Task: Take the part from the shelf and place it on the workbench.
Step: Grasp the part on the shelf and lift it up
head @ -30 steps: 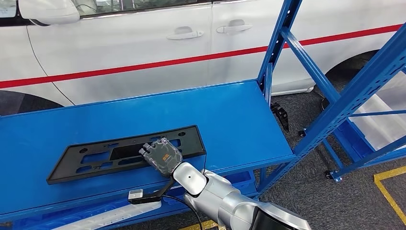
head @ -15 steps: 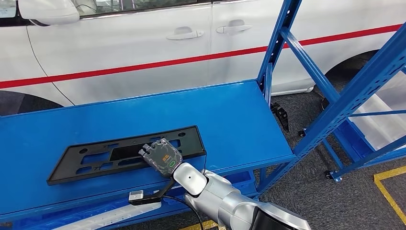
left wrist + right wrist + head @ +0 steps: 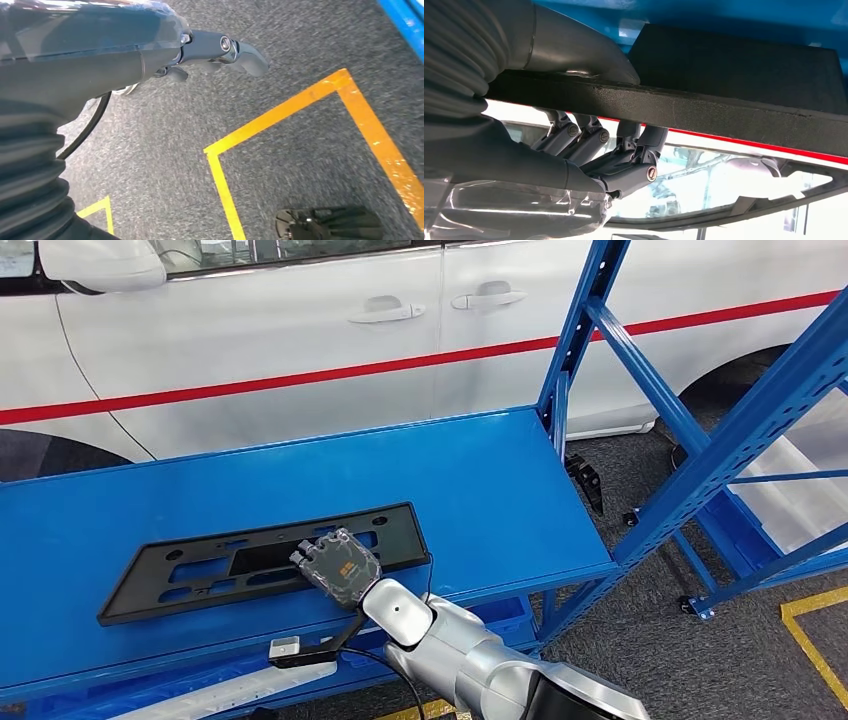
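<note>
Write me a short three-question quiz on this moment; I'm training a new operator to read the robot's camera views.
1. True or false: the black part lies flat on the blue shelf surface.
2. Which hand grips the black part's near edge? A) left hand B) right hand C) neither
3. Fill in: the left hand hangs over grey floor marked with ______ lines.

Key
1. True. In the head view it lies flat, near the front edge.
2. B. The right hand is on the part; the right wrist view shows its thumb on one face of the edge, its fingers on the other.
3. Yellow.
</note>
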`<act>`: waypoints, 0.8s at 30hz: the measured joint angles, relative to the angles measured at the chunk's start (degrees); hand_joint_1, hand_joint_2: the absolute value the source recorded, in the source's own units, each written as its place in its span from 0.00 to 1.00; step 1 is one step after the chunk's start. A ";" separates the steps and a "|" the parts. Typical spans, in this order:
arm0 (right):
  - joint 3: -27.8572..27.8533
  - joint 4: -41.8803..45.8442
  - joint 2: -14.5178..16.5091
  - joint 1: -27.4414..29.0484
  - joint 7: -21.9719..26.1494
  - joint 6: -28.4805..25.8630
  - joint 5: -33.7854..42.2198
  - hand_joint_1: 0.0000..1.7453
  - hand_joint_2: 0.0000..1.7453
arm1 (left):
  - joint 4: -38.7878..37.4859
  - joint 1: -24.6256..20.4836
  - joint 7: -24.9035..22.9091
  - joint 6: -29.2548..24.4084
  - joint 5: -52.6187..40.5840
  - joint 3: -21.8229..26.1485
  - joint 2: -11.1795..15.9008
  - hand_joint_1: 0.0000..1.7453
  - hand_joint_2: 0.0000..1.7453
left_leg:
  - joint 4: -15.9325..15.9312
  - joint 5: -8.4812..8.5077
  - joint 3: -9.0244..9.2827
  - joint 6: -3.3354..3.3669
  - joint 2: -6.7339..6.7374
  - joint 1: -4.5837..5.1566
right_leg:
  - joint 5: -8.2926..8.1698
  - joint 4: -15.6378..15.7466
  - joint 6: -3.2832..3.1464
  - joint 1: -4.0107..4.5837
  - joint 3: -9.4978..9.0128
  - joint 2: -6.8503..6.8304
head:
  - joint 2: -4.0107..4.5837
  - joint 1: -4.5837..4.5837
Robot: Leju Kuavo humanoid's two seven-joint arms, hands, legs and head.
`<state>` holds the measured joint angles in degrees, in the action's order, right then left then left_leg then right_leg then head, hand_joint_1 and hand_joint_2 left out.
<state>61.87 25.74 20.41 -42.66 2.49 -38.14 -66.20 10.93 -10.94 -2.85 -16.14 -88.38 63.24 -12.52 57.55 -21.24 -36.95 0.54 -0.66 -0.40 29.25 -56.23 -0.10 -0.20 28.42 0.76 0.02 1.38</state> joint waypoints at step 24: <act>-3.24 16.07 -5.18 -3.17 10.47 21.12 -1.54 1.00 1.00 | 0.00 0.75 0.95 2.69 5.38 1.20 0.48 0.00 1.00 | 0.27 -0.14 -0.05 0.11 0.04 0.30 | -0.02 0.08 0.27 -0.26 -0.03 0.03 | 0.00 0.00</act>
<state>58.63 41.81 15.24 -45.84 12.96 -17.02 -67.75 10.93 -10.19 -1.90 -13.45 -83.00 64.43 -12.04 57.82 -21.39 -37.00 0.65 -0.62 -0.11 29.23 -56.15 0.18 -0.46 28.39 0.80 0.02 1.38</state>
